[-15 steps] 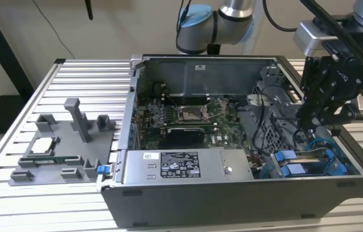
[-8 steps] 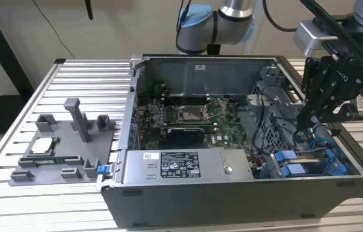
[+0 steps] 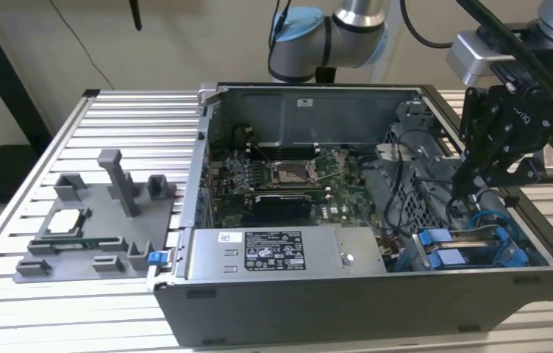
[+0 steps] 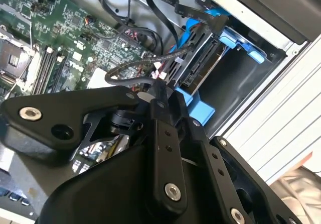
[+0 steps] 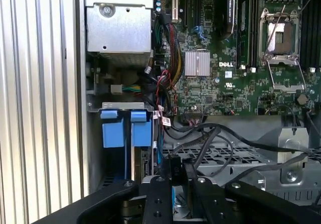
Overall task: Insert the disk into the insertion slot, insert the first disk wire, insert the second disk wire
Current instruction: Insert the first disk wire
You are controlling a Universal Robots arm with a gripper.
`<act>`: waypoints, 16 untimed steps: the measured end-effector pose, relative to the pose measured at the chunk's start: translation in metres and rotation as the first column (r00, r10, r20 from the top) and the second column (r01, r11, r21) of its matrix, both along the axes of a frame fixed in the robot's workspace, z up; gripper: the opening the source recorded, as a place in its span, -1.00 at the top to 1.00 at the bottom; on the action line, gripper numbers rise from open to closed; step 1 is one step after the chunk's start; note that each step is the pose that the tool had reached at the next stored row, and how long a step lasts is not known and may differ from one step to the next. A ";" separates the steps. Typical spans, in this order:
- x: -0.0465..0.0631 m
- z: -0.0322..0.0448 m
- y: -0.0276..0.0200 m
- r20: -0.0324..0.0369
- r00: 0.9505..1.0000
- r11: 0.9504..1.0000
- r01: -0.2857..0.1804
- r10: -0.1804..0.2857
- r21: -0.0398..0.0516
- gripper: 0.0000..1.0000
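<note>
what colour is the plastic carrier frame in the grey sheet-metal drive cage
The plastic carrier frame is bright blue, clearest in the first wrist view.

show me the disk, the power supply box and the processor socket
disk (image 5: 141, 133), first wrist view, on a blue tab of its frame
power supply box (image 3: 276, 254), exterior view, on its label
processor socket (image 3: 291, 174), exterior view, on its middle
</note>
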State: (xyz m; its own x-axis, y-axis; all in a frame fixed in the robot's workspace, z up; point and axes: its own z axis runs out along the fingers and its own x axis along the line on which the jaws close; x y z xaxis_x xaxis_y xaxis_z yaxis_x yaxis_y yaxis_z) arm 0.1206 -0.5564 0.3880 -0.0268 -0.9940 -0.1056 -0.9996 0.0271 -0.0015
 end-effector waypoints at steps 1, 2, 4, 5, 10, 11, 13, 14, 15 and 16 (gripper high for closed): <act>0.000 -0.0009 0.0000 0.000 1.000 1.000 0.000 0.000 0.000 1.00; 0.000 -0.0014 0.0000 0.000 1.000 1.000 0.000 0.000 0.000 1.00; 0.000 -0.0019 0.0000 0.001 1.000 1.000 0.000 0.000 0.000 1.00; 0.000 -0.0019 0.0000 0.001 1.000 1.000 0.000 0.000 0.000 1.00; -0.001 -0.0021 -0.0001 0.001 1.000 1.000 0.000 0.000 0.000 1.00; -0.001 -0.0020 -0.0001 0.001 1.000 1.000 0.000 0.000 0.000 -1.00; -0.001 -0.0020 0.0000 0.001 1.000 1.000 0.000 0.000 0.000 -1.00; -0.001 -0.0020 -0.0001 0.001 1.000 1.000 0.000 0.000 0.000 -1.00; -0.002 -0.0020 -0.0001 0.001 1.000 1.000 0.000 0.000 0.000 -1.00; -0.002 -0.0020 0.0000 0.001 1.000 1.000 0.000 0.000 0.000 -1.00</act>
